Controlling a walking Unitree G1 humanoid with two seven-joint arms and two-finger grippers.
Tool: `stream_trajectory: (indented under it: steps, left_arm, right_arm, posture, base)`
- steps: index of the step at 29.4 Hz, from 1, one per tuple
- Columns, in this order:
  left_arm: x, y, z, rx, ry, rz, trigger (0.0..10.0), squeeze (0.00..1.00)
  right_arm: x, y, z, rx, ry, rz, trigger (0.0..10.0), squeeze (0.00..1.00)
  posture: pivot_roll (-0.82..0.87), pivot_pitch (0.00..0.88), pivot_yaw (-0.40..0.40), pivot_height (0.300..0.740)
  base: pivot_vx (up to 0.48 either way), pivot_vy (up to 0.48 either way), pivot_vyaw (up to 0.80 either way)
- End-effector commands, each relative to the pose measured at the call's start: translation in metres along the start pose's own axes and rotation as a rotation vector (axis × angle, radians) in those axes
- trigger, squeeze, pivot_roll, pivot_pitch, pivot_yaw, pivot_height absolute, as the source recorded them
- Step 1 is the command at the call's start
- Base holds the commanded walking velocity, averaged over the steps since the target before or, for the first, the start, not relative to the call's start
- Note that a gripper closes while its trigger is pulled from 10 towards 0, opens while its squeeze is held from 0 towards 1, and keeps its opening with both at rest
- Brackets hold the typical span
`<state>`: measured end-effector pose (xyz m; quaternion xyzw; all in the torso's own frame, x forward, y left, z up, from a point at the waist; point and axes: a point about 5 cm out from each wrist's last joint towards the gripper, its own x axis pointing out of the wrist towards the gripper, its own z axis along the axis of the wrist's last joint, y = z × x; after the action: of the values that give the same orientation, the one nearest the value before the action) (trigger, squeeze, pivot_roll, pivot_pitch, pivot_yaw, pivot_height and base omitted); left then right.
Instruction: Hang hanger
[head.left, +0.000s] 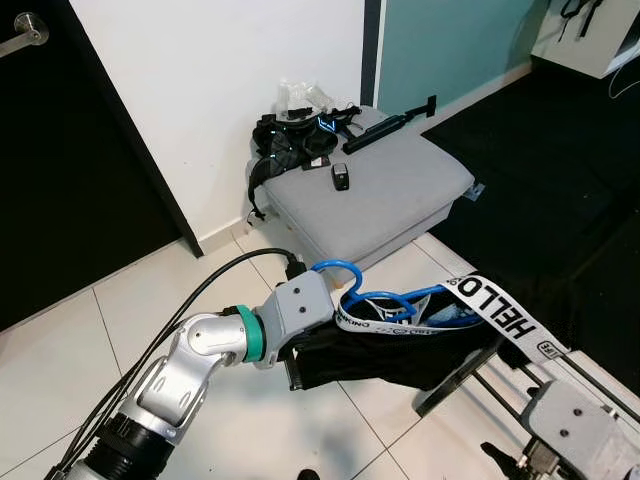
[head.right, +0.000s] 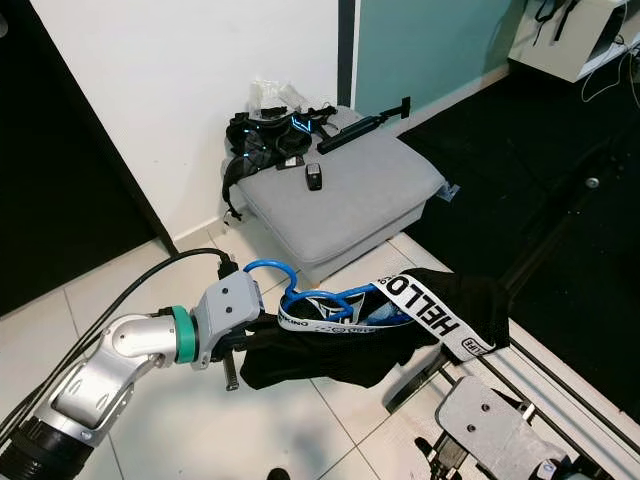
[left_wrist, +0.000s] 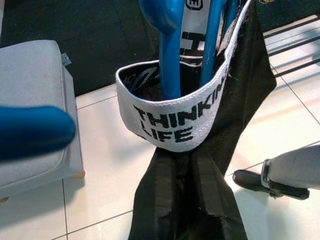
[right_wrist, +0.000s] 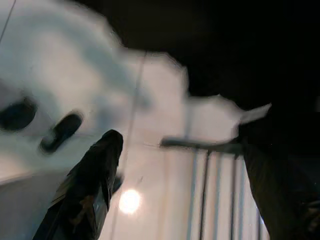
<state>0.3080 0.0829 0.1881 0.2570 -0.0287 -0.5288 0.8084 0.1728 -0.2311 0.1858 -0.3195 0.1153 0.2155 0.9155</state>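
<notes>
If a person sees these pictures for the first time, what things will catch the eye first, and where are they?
First comes the blue hanger at the centre, carrying a black garment with a white waistband printed "HELLO", held up over the tiled floor by the left hand. Behind it, a grey cushioned stool stands against the white wall, with a black strappy bundle on its far corner. The right arm waits low at the right, beside a metal drying rack.

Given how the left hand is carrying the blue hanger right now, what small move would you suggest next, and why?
Probably swing the left hand toward the metal rack beside it. The blue hanger, draped with the black garment, is in mid-air above the tiled floor; its hook is on nothing.
</notes>
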Motion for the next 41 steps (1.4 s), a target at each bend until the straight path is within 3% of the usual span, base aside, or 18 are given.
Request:
stream_trajectory:
  steps: [1,3,4,7,12,14,18,20,24,27,30,32,33,35,37,38,39,41]
  left_arm:
    - [-0.001,-0.005,-0.007,-0.016,0.016,-0.019,10.0,0.00]
    - [-0.001,-0.005,-0.007,-0.016,0.016,-0.021,10.0,0.00]
    - [-0.001,-0.005,-0.007,-0.016,0.016,-0.021,10.0,0.00]
    - [0.000,-0.005,-0.007,-0.016,0.014,-0.022,10.0,0.00]
    - [0.003,-0.006,-0.006,-0.016,0.008,-0.023,10.0,0.00]
    - [0.003,-0.006,-0.005,-0.014,0.005,-0.021,10.0,0.00]
    - [0.004,-0.005,-0.004,-0.002,0.003,-0.013,10.0,0.00]
    - [0.002,-0.003,-0.003,0.016,0.004,-0.009,10.0,0.00]
    - [0.001,-0.003,-0.001,0.044,0.006,-0.017,10.0,0.00]
    - [0.000,-0.003,0.001,0.103,0.016,-0.029,10.0,0.00]
    - [-0.002,0.001,0.009,0.214,0.020,-0.017,10.0,0.00]
    - [-0.002,0.001,0.009,0.214,0.020,-0.017,10.0,0.00]
    - [-0.003,0.008,0.019,0.255,0.001,0.007,10.0,0.00]
    - [-0.004,0.009,0.021,0.262,-0.004,0.013,10.0,0.00]
    - [-0.005,0.018,0.035,0.379,-0.006,0.017,10.0,0.00]
    - [-0.005,0.018,0.035,0.379,-0.006,0.017,10.0,0.00]
    - [-0.006,0.020,0.040,0.438,0.001,0.014,10.0,0.00]
    - [-0.006,0.022,0.043,0.477,0.007,0.011,10.0,0.00]
  right_arm:
    - [-0.008,-0.011,0.036,-0.005,-0.201,-0.070,10.0,0.00]
    - [-0.019,-0.010,0.063,0.040,-0.354,-0.026,10.0,0.00]
    - [-0.019,-0.010,0.063,0.040,-0.354,-0.026,10.0,0.00]
    - [-0.034,-0.004,0.086,0.053,-0.498,0.067,10.0,0.00]
    - [-0.044,-0.018,0.106,0.138,-0.703,0.004,10.0,0.00]
    - [-0.045,-0.024,0.105,0.181,-0.737,-0.035,10.0,0.00]
    - [-0.040,-0.027,0.096,0.189,-0.675,-0.065,10.0,0.00]
    - [-0.032,-0.024,0.082,0.176,-0.562,-0.057,10.0,0.00]
    - [-0.026,-0.022,0.072,0.167,-0.478,-0.051,10.0,0.00]
    - [-0.010,-0.012,0.056,0.186,-0.379,-0.026,10.0,0.00]
    - [0.019,0.028,0.024,0.265,-0.245,0.059,10.0,0.00]
    - [0.019,0.028,0.024,0.265,-0.245,0.059,10.0,0.00]
    - [0.028,0.050,0.007,0.340,-0.201,0.096,10.0,0.00]
    - [0.030,0.055,0.004,0.354,-0.192,0.103,10.0,0.00]
    - [0.041,0.085,-0.031,0.445,-0.091,0.094,10.0,0.00]
    - [0.041,0.085,-0.031,0.445,-0.091,0.094,10.0,0.00]
    - [0.044,0.098,-0.042,0.466,-0.052,0.099,10.0,0.00]
    - [0.045,0.107,-0.048,0.472,-0.030,0.104,10.0,0.00]
  posture:
    - [-0.36,0.228,0.198,0.740]
    - [-0.36,0.227,0.198,0.740]
    - [-0.36,0.227,0.198,0.740]
    - [-0.37,0.229,0.197,0.740]
    - [-0.37,0.230,0.198,0.740]
    - [-0.38,0.231,0.200,0.740]
    - [-0.38,0.231,0.200,0.740]
    - [-0.37,0.231,0.201,0.740]
    - [-0.36,0.232,0.201,0.740]
    - [-0.36,0.230,0.200,0.740]
    - [-0.35,0.227,0.198,0.740]
    - [-0.35,0.227,0.198,0.740]
    - [-0.35,0.229,0.197,0.740]
    - [-0.35,0.229,0.197,0.740]
    - [-0.32,0.227,0.199,0.740]
    - [-0.32,0.227,0.199,0.740]
    - [-0.31,0.225,0.198,0.740]
    - [-0.31,0.225,0.198,0.740]
  base:
    - [0.000,0.000,0.00]
    - [0.000,0.000,0.00]
    - [0.000,0.000,0.00]
    - [0.000,0.000,0.00]
    - [0.000,0.000,0.00]
    - [0.000,0.000,0.00]
    - [0.000,0.000,0.00]
    - [0.000,0.000,0.00]
    - [0.000,0.000,0.00]
    - [0.000,0.000,0.00]
    - [0.000,0.000,0.00]
    - [0.000,0.000,0.00]
    - [0.000,0.000,0.00]
    - [0.000,0.000,0.00]
    - [0.000,0.000,0.00]
    - [0.000,0.000,0.00]
    - [0.000,0.000,0.00]
    - [0.000,0.000,0.00]
